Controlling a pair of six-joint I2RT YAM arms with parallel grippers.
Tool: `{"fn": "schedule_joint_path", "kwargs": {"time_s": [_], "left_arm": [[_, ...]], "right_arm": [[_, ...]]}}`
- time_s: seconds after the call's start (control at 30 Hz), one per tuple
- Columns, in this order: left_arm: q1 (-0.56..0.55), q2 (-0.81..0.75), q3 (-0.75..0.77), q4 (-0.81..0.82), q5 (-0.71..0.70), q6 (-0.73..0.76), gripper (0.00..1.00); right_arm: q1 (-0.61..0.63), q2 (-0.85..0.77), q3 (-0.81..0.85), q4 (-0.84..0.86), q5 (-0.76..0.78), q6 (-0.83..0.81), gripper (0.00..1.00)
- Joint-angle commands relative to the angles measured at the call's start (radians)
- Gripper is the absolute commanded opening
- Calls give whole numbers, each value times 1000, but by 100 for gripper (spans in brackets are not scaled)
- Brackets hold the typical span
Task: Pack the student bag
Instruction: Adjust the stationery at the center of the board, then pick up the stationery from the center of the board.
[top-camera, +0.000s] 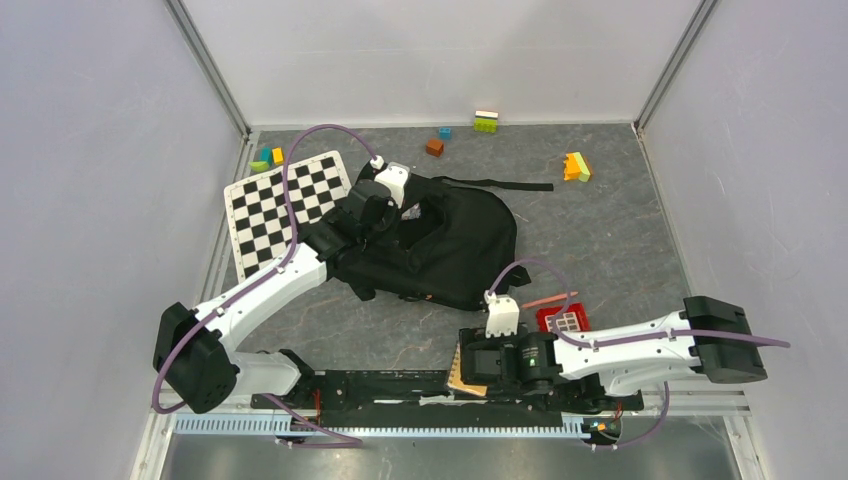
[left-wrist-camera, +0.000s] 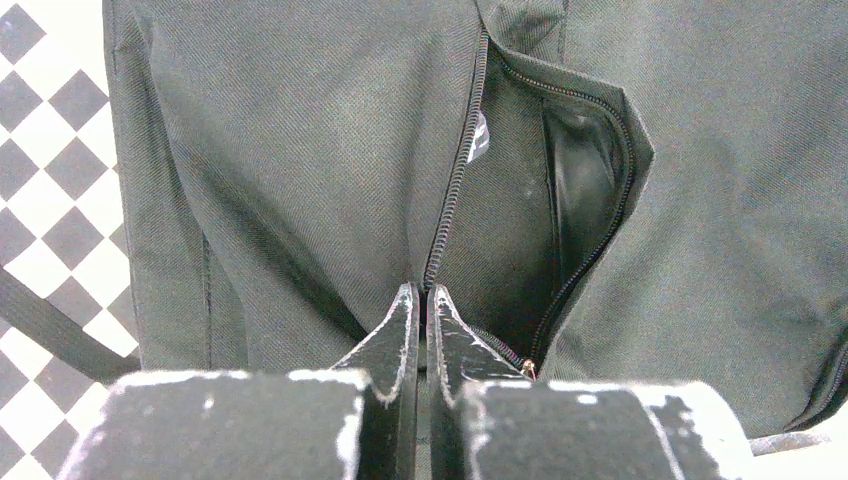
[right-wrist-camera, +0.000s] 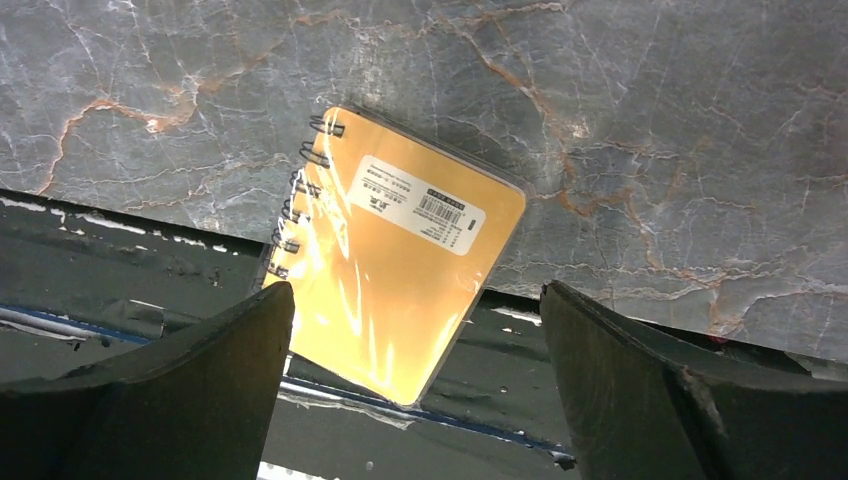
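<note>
Lower centre, the left gripper clenches the student bag at its zipper edge. The right gripper hangs released over an orange notebook.

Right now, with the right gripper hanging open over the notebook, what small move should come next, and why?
Probably lower the right gripper and close on the orange notebook. Its jaws stand wide, and the notebook lies unheld between them, partly over the near edge of the table. The left gripper, shut, appears to pinch the zip edge of the student bag, whose pocket gapes open.
</note>
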Motion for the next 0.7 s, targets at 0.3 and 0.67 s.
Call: {"fn": "schedule_joint_path", "kwargs": {"time_s": [0.3,0.67], "left_arm": [[-5,9,27,26,23,-32,2],[-5,25,33,22,20,-28,2]], "right_arm": [[-71,-33,-101,209,-72,1,98],[-137,179,80,244,-49,-205,98]]}}
